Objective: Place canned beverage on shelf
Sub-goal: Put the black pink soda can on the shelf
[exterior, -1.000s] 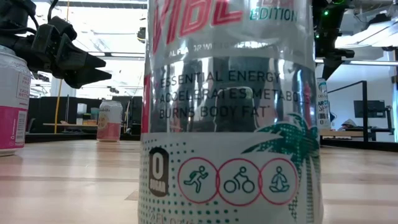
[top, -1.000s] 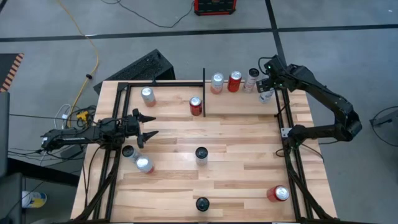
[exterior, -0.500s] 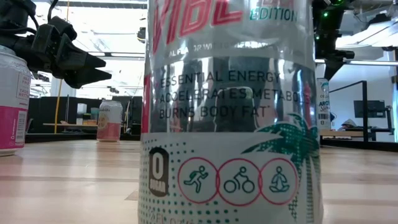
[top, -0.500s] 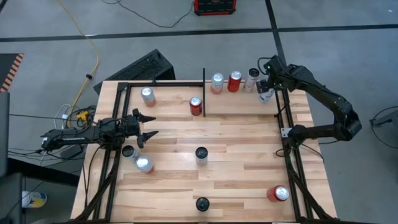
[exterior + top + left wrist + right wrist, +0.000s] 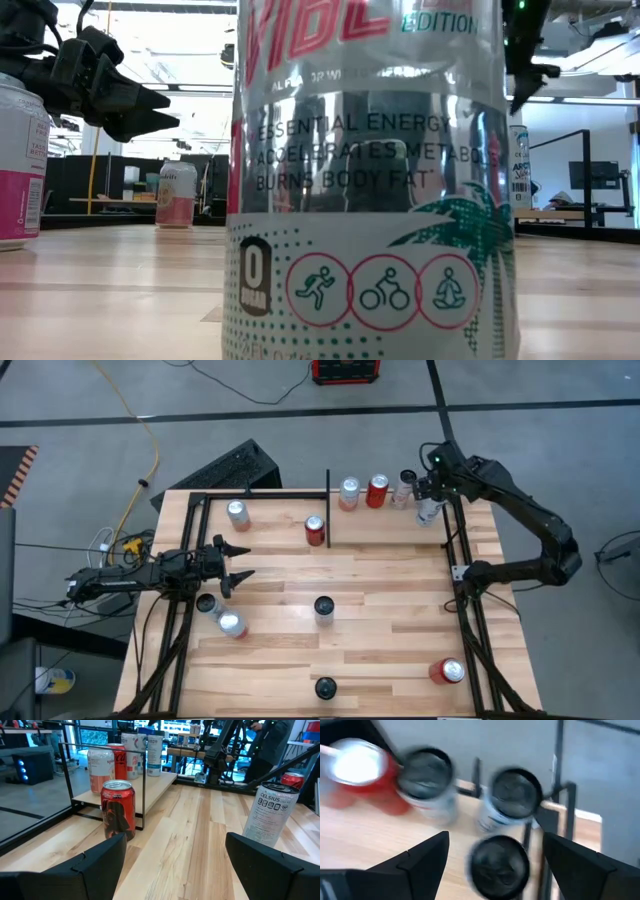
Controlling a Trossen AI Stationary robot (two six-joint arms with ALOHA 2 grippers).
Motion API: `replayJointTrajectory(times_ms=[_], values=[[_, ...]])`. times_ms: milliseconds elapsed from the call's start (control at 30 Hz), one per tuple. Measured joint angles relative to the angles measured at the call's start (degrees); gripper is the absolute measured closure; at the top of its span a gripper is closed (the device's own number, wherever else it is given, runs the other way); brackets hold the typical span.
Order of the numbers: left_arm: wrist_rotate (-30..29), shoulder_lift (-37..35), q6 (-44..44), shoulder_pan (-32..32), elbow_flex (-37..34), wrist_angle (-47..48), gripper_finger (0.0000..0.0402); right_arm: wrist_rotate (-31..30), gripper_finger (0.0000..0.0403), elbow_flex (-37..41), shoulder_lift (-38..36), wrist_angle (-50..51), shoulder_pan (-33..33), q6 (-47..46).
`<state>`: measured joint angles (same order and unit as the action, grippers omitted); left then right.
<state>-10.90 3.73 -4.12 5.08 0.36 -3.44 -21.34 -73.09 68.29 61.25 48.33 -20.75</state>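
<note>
R gripper (image 5: 428,488) is being held open over the cans at the shelf's (image 5: 470,520) far R corner, nothing gripped.
A white can (image 5: 427,512) is standing free just below its fingers, beside a 2nd white can (image 5: 404,488), a red can (image 5: 377,491) and a pink-white can (image 5: 348,493), all R of the black divider bar (image 5: 328,505). L gripper (image 5: 236,561) is being kept wide open and empty at the L side, near 2 cans (image 5: 221,615). A red can (image 5: 446,671) is sitting near R.

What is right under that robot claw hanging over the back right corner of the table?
Under the open right gripper stand three upright cans, seen from their tops, beside a red can on the shelf. The wood directly beneath the cans is covered, so it cannot be seen.
</note>
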Motion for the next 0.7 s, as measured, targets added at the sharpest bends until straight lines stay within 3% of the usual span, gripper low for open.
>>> replayJointTrajectory(times_ms=[200, 367, 500, 700], values=[[0.0, 0.0, 0.0, 0.0, 0.0, 0.0, 0.0074, 8.8, 0.0058, -6.9, -0.1, -1.2, -11.0, 0.2], [0.0, 0.0, 0.0, 0.0, 0.0, 0.0, 0.0074, 15.6, 0.0058, -8.1, 0.0, -7.5, -27.9, 0.0], [0.0, 0.0, 0.0, 0.0, 0.0, 0.0, 0.0074, 15.2, 0.0058, -8.2, 2.8, -13.9, -43.9, 1.2], [0.0, 0.0, 0.0, 0.0, 0.0, 0.0, 0.0074, 3.3, 0.0058, -8.1, 11.7, -22.3, -62.0, 8.3]])
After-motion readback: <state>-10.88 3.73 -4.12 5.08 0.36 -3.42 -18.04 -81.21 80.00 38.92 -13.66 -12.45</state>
